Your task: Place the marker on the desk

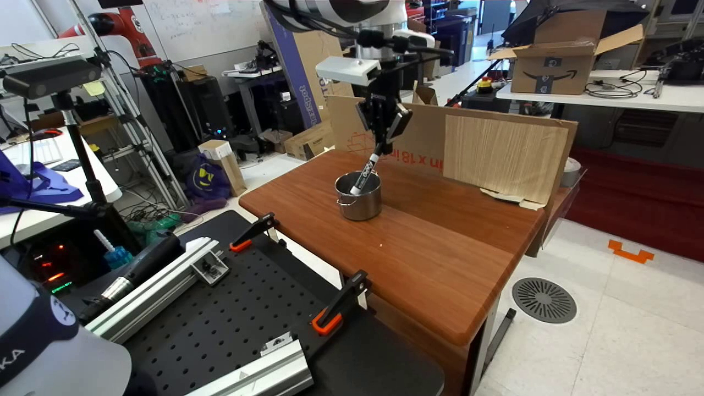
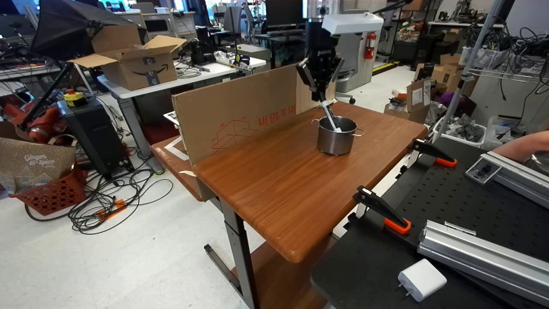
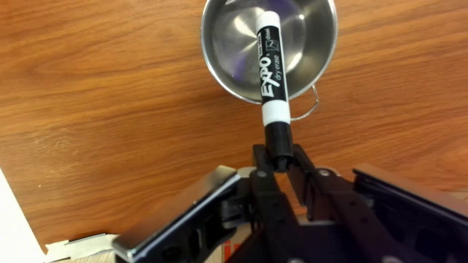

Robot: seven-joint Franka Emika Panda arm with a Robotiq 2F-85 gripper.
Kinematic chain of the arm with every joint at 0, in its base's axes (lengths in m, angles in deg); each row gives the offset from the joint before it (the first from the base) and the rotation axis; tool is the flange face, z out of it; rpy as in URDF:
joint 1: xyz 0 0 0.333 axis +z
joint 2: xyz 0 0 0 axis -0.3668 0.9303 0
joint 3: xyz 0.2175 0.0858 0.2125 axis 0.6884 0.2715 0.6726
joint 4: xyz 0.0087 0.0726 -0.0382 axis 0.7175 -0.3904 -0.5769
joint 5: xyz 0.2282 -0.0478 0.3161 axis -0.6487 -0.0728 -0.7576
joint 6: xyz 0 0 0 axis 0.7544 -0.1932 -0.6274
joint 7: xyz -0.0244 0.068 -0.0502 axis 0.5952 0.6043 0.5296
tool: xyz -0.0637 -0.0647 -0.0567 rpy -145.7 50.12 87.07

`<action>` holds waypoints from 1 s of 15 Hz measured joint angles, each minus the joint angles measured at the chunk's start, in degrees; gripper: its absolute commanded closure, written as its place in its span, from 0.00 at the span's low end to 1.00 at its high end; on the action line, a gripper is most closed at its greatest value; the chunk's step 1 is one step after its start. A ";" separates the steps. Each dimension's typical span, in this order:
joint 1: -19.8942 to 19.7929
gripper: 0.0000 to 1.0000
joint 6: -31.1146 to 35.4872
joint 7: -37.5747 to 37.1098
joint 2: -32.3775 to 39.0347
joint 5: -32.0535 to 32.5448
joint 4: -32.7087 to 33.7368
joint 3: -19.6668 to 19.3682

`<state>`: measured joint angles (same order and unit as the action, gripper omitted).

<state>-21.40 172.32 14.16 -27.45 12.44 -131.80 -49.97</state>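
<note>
The marker is a black and white Expo pen, seen in the wrist view and in both exterior views. My gripper is shut on its black cap; the gripper also shows in both exterior views. The marker hangs tilted, its white lower end at the mouth of the grey metal pot. I cannot tell whether it touches the pot. The pot, also in view here, stands upright on the reddish-brown desk, which also shows here.
A cardboard panel stands upright along the desk's far edge. A black perforated board adjoins the near edge, with black and orange clamps and aluminium rails. A white charger lies on the board.
</note>
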 measured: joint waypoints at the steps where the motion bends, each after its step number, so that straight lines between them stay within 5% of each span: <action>1: -0.05 0.95 -0.24 0.00 -1.31 -0.42 -0.21 0.00; 7: 0.46 0.95 -1.81 0.10 -8.18 -3.52 -2.17 0.97; 15: 7.17 0.95 -1.68 -3.12 -5.44 -3.16 -3.54 3.66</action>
<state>-14.23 170.65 11.03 -32.89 9.29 -135.34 -46.31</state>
